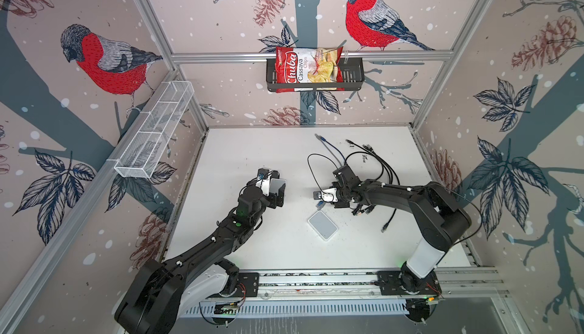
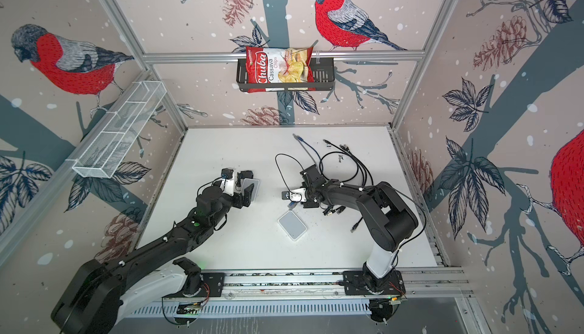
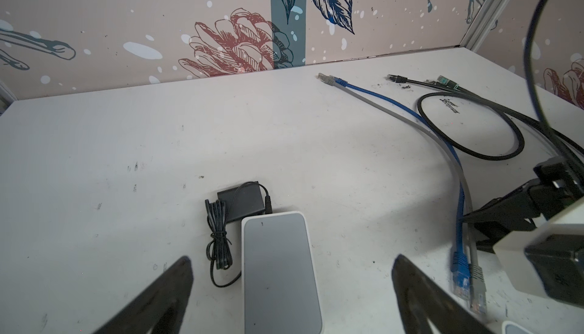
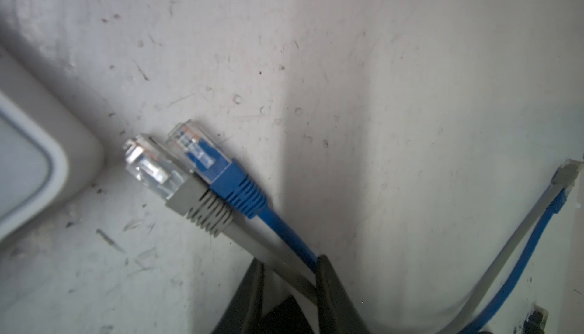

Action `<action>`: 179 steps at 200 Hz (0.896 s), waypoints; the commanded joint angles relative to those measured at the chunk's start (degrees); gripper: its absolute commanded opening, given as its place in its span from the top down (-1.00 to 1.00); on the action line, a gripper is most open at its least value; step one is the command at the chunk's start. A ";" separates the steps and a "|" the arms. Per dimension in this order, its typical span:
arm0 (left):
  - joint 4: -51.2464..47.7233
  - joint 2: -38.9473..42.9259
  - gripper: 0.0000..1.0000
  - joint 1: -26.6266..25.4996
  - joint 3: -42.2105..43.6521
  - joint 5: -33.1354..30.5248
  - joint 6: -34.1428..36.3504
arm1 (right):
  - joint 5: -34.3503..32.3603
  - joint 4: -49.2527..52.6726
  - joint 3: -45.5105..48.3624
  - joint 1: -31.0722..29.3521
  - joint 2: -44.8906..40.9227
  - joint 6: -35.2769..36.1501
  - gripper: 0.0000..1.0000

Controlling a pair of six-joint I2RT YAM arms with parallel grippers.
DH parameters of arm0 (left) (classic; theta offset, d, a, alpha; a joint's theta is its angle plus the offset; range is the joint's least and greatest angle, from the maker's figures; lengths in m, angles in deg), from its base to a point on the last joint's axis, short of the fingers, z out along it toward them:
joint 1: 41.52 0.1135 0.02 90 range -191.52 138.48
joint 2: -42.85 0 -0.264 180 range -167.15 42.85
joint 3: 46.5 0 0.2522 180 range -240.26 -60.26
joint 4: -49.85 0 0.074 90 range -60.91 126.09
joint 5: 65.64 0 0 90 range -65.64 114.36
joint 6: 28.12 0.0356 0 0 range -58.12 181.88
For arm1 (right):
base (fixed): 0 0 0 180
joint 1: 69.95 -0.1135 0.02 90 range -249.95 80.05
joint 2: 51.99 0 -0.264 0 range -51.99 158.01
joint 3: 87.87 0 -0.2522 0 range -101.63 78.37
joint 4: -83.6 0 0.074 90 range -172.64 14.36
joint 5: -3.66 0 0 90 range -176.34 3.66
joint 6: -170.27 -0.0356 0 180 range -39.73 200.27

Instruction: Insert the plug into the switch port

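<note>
Blue plug [image 4: 202, 155] and grey plug [image 4: 151, 168] sat just beside the corner of the switch [image 4: 25, 158]. The right arm [image 1: 395, 193] bent low over them, the right jaws closing on both cables [image 4: 286, 236] behind the boots. The left wrist view alone made plain the left jaws spread wide above a second switch [image 3: 278, 269].

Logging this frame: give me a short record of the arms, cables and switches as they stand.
left gripper: jaws open, above a white switch
right gripper: jaws closing on the cable pair, gray and blue, behind the plugs
plugs: side by side, near a corner of the second switch, not inserted
power adapter: beside the white switch, cord bundled
black cables: loose on the table, toward the back wall
</note>
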 commanded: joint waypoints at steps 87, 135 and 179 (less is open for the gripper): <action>4.28 -1.10 -0.93 0.09 0.29 -1.01 1.47 | 2.27 -3.77 -0.31 0.25 -0.53 0.48 0.99; 7.85 -0.76 -0.94 0.15 1.06 -2.18 3.87 | 4.92 -2.59 -2.96 1.08 -0.36 0.47 0.99; 9.91 -2.90 -0.94 0.07 0.63 8.26 14.55 | 7.87 -5.08 -3.23 1.80 -0.63 -1.76 0.99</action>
